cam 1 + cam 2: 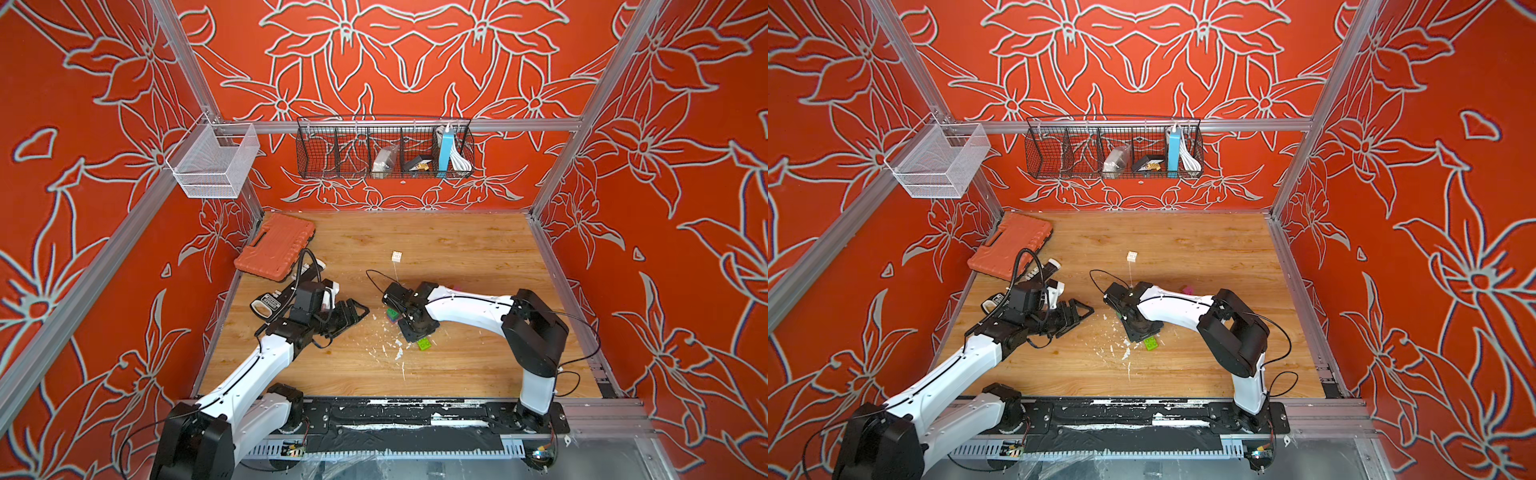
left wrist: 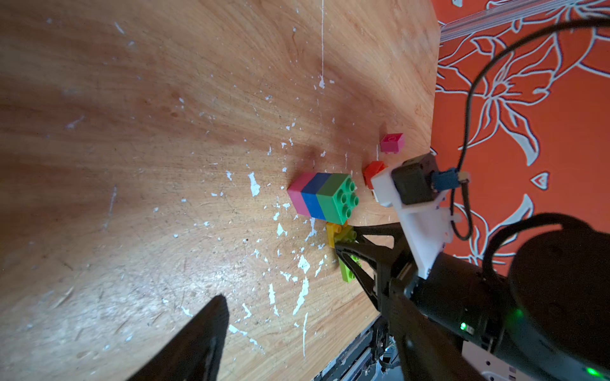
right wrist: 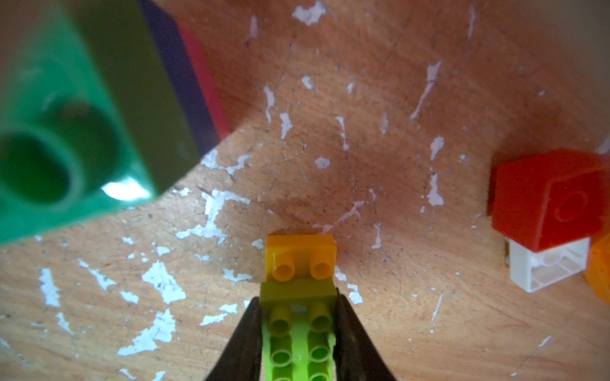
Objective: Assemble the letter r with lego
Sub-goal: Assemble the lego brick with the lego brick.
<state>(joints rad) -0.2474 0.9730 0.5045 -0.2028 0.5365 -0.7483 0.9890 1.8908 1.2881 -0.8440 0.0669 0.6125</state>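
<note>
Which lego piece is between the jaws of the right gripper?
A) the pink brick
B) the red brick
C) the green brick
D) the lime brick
D: in the right wrist view the right gripper is shut on the sides of the lime brick, which has a yellow brick at its tip.

lime brick (image 3: pixel 298 349) — yellow-tipped, clamped | pink-blue-green stack (image 2: pixel 321 197) — upright

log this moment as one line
left claw: open, empty | right claw: shut on lime brick, yellow brick at its end | pink-blue-green stack: standing upright
</note>
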